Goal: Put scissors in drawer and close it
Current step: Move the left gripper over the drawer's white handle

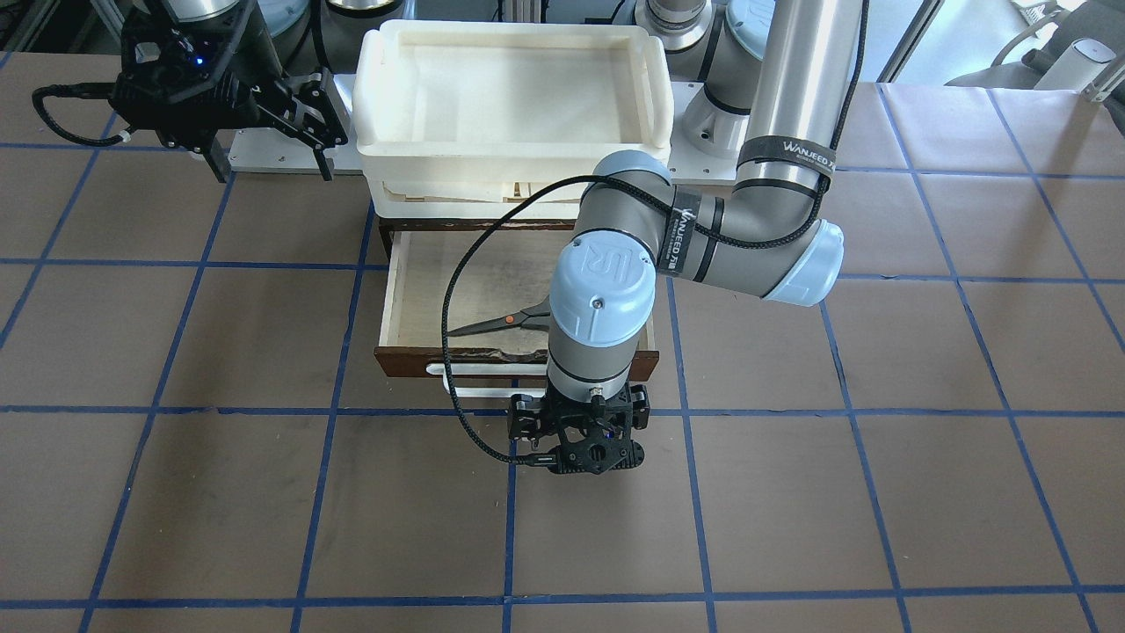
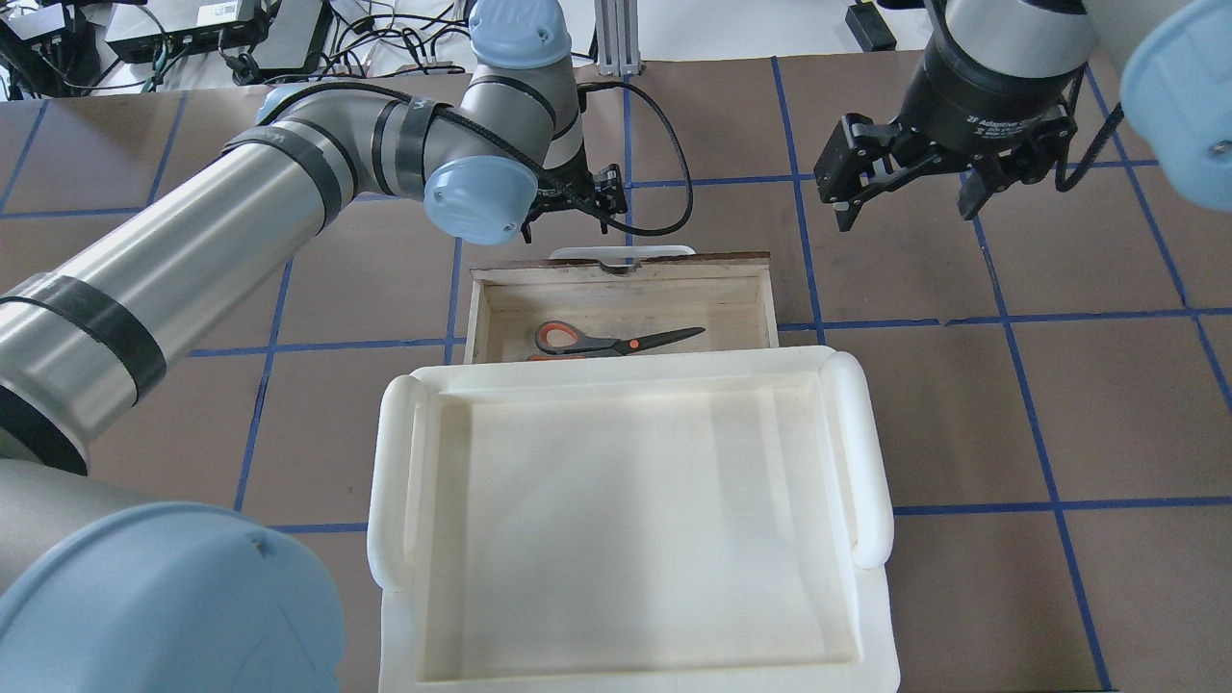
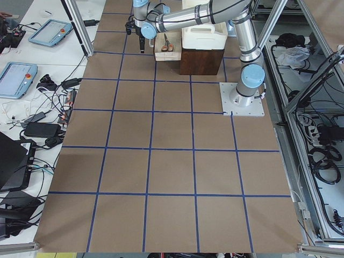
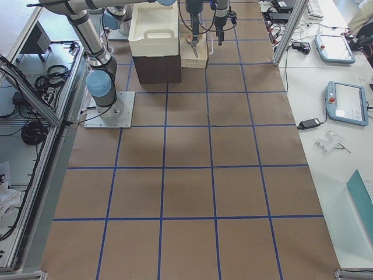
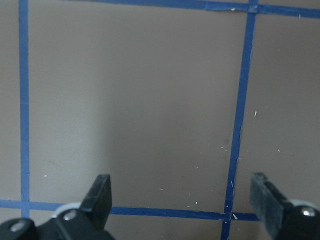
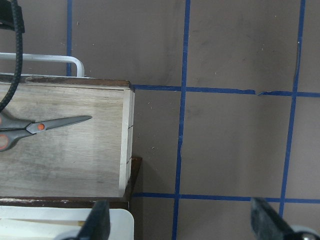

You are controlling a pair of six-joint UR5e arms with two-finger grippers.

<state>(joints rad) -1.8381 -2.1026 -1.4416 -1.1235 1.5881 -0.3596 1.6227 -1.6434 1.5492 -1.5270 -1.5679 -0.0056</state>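
A: Where are the scissors (image 2: 616, 340)?
B: Flat inside the open drawer (image 2: 478, 318), blades toward its right wall.
A: And the grippers?
B: Left gripper (image 5: 182, 200) hangs just past the drawer's front, spread wide, empty. Right gripper (image 2: 905, 204) hovers off the drawer's right side, likewise.

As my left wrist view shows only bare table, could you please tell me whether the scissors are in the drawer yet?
Observer: Yes, the scissors lie flat inside the drawer, which is open.
Operator: Thank you. Where is the left gripper relative to the drawer?
Observer: The left gripper hangs over the table just beyond the drawer's white handle, on the side away from the robot.
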